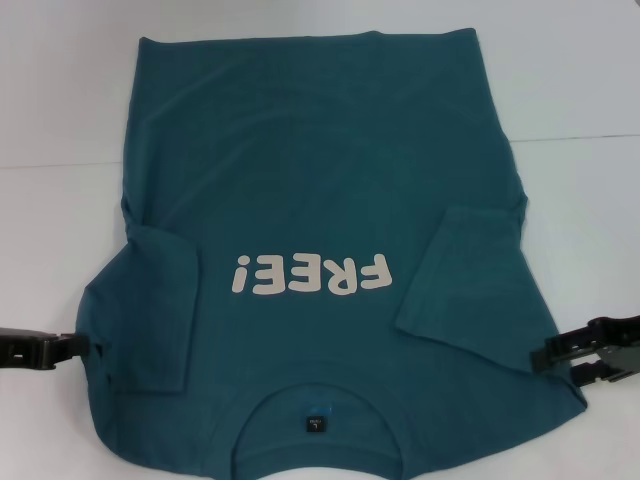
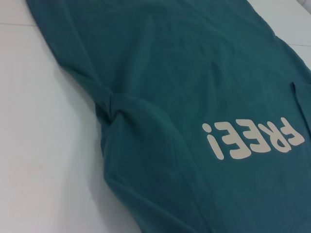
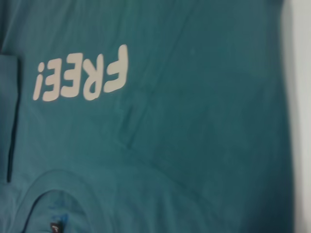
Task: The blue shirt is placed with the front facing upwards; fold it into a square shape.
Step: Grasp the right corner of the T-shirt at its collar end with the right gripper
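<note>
The blue shirt (image 1: 320, 200) lies front up on the white table (image 1: 580, 80), collar at the near edge, both sleeves folded inward, hem toward the far edge. The left gripper (image 1: 85, 348) and right gripper (image 1: 550, 355) sit at its near shoulders; the left one clamps cloth; whether the right one does, I cannot tell.

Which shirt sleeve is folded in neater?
The sleeve beside the right gripper; it lies flat on the teal-blue cotton shirt, the other looks bunched.
</note>
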Motion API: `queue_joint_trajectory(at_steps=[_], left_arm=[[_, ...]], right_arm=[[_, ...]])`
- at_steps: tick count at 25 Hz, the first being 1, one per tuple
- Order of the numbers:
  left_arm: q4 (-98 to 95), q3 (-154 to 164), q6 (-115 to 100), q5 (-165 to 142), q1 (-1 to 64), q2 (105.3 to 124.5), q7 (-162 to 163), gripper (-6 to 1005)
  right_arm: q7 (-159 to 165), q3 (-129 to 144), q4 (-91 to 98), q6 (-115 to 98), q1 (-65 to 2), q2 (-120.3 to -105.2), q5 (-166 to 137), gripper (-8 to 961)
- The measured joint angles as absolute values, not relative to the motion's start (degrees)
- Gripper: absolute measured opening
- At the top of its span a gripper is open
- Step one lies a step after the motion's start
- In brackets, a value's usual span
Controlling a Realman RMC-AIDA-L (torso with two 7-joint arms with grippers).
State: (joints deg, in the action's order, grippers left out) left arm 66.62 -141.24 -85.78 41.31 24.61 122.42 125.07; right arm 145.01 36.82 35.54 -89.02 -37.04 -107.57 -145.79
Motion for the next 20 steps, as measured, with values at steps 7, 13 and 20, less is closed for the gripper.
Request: queue_joint_trajectory(at_steps=[7,13,20], left_arm=[[66.4,-141.2,-85.8,41.3,24.6,122.43,125.0,2],[65.9,-141.2,-85.7,41.3,24.8,122.43,125.0,2],[65.9,-141.2,-85.7,41.3,25.1,122.43,125.0,2]], right_arm=[[144.9,36.9,35.6,-88.9,-36.4,-106.10,-146.6,841],[144.6,36.9,35.7,-88.7,-36.3,-106.44,-147.5,840],[144.5,37.1,35.1,-87.9,-36.8,-107.00,-147.6,840]])
